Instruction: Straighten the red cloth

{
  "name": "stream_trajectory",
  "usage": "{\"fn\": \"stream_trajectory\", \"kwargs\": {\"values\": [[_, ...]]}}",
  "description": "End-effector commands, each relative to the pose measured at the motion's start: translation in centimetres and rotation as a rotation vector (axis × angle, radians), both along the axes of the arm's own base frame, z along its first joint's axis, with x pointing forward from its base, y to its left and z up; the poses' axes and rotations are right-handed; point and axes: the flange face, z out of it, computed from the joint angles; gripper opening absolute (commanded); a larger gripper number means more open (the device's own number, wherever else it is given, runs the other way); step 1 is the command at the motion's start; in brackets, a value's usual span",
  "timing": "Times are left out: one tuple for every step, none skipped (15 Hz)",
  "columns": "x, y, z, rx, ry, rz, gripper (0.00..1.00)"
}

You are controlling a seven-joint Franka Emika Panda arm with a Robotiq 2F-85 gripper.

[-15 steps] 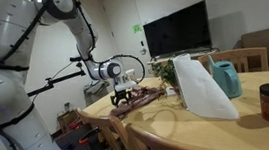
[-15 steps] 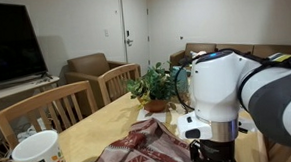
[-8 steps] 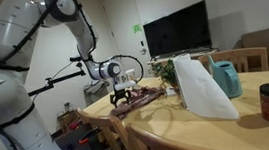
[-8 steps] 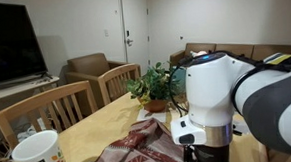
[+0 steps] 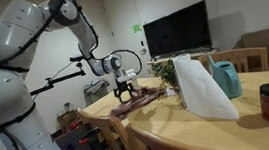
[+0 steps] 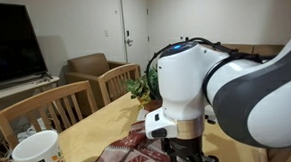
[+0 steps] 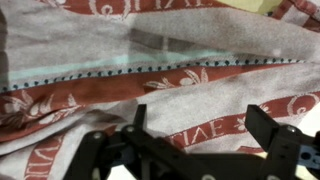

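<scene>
Over the near end of a pale wooden dining table, the robot arm's black two-fingered gripper hangs just above a red-and-cream patterned woven cloth. Its fingers are spread apart with nothing between them.

The cloth lies rumpled by the table edge, at about 9 o'clock from a tall white paper sheet in an exterior view. It lies bunched beneath the arm in both exterior views.

In the wrist view it fills the frame, and a folded-over hem with dark stitching runs from 9 o'clock to 3 o'clock.

It looks thin, light and limp, likely to bunch and drag rather than slide as one piece. A pinch on that doubled hem, or on the free edge toward 1 o'clock, seems the surest hold. A low, outward pull should then flatten the folds without lifting the whole piece.
</scene>
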Motion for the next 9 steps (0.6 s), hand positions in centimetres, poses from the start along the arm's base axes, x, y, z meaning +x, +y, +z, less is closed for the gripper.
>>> {"fn": "stream_trajectory", "kwargs": {"values": [[2.0,1.2,-0.8,-0.043,-0.024,0.019,1.0],[2.3,1.4,-1.0,-0.044,-0.031,0.033,1.0],[2.7,1.6,-1.3,-0.054,-0.047,0.049,1.0],[3.0,1.7,-1.5,-0.056,-0.057,0.058,1.0],[3.4,1.8,-1.5,-0.058,-0.07,0.061,1.0],[3.8,2.0,-1.5,-0.047,-0.078,0.054,1.0],[4.0,2.1,-1.4,-0.049,-0.088,0.05,1.0],[4.3,2.3,-1.2,-0.047,-0.096,0.054,1.0],[4.5,2.5,-1.1,-0.046,-0.105,0.053,1.0]]}}
